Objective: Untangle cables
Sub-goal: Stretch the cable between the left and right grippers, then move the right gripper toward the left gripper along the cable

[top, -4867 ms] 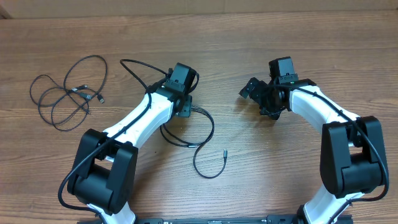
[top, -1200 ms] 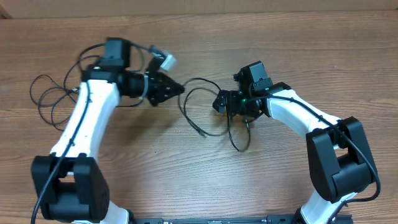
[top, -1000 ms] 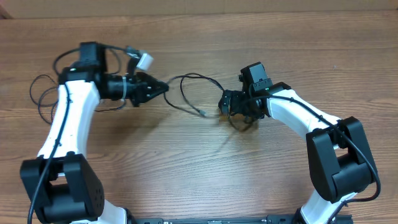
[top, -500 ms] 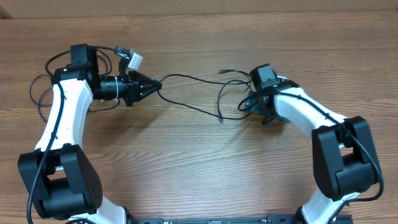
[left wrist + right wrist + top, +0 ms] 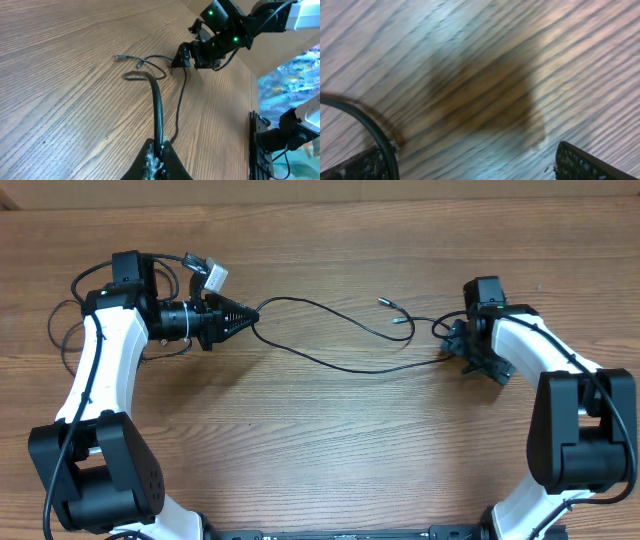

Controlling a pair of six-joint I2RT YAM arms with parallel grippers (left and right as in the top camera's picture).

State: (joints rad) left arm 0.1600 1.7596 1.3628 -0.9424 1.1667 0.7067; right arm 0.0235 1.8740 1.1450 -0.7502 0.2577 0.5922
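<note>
L gripper [image 5: 248,317]: jaws pressed together, pinching the stretched cable [image 5: 340,368] right at the tip. L wrist view agrees: fingertips [image 5: 145,164] closed on it, and the cord runs straight out ahead of them, then bends down to the table [image 5: 320,460].

From the pinch pt two strands fan out twd the R side:
- upper strand arcs away and ends short of the R gripper [image 5: 470,355]
- lower strand sags across the wood and reaches just beside the R gripper, on its L-arm side

Plug tips [image 5: 383,302]: both lie flat on the wood betw the two grippers, nearer the R one, apart from each other.

R gripper: jaws spread wide, low over the table. R wrist view is blurred. Fingers [image 5: 362,165] sit at opposite frame edges w/ bare wood betw them. One cord arc passes right next to one finger; can't tell if it touches. Nothing clamped.

2nd cable bundle [image 5: 60,352]: loose loops on the table behind the L wrist, far side from the pinch pt, partly hidden under the L arm. Well apart from both tips.
</note>
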